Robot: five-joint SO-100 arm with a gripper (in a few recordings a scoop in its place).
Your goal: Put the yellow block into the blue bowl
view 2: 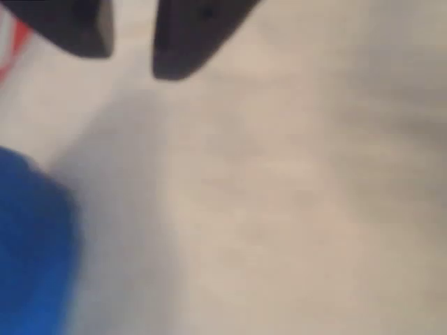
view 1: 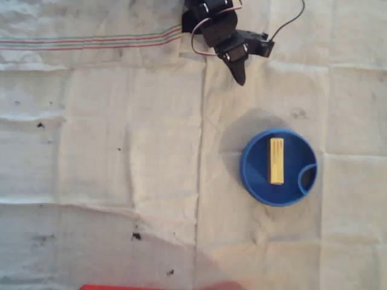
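My gripper (view 1: 242, 77) hangs near the top edge of the overhead view, apart from the blue bowl (view 1: 254, 175); in the wrist view its fingertips (view 2: 174, 66) stand a narrow gap apart with nothing between them, so I hold nothing. The yellow block (view 1: 277, 161) lies flat on the bowl's floor, lengthwise up and down the picture, beside the curved partition (view 1: 308, 176). White cloth (view 1: 121, 151) covers the table. I judge the placing done; what remains is only to retreat clear of the bowl.

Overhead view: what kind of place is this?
Probably a home or hobby robot table: a creased white cloth covers it, a small black robot arm with loose wires, and a blue bowl holding a yellow block.
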